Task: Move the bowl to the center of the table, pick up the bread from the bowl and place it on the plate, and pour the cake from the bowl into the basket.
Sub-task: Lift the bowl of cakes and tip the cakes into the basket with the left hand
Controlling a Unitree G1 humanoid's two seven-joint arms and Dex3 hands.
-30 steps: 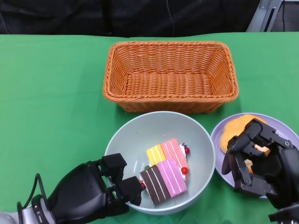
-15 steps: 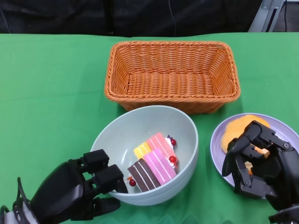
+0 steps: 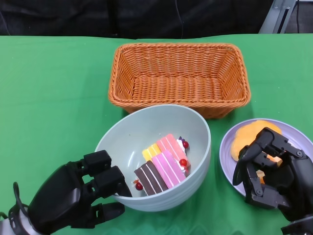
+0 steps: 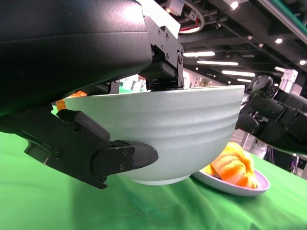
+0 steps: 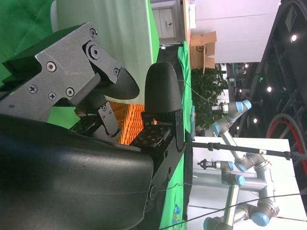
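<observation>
At the near left, the left hand (image 3: 80, 198) grips the near-left rim of the bowl (image 3: 195, 132), with fingers (image 3: 105, 181) hooked over the rim and another part of the hand pressed against the outer wall below. In the left wrist view the bowl's base sits clear of the green worktop (image 3: 54, 93), so the bowl is lifted and tipped slightly. Inside the bowl lies the cake (image 3: 164, 169): striped slices in brown, pink and yellow with small red berries, gathered toward the near side.

Beyond the bowl, at the far middle of the worktop, stands the orange wicker basket (image 3: 179, 81), upright, its near wall just behind the bowl's far rim.

To the right of the bowl rests the lilac plate (image 3: 226, 147), just beside the bowl but apart from it. The orange bread (image 3: 244, 134) lies on the plate. The right hand (image 3: 271, 169) hovers over the near part of the plate with its fingers curled inward and partly covers the bread; I cannot tell whether the fingers touch the bread or hold anything.
</observation>
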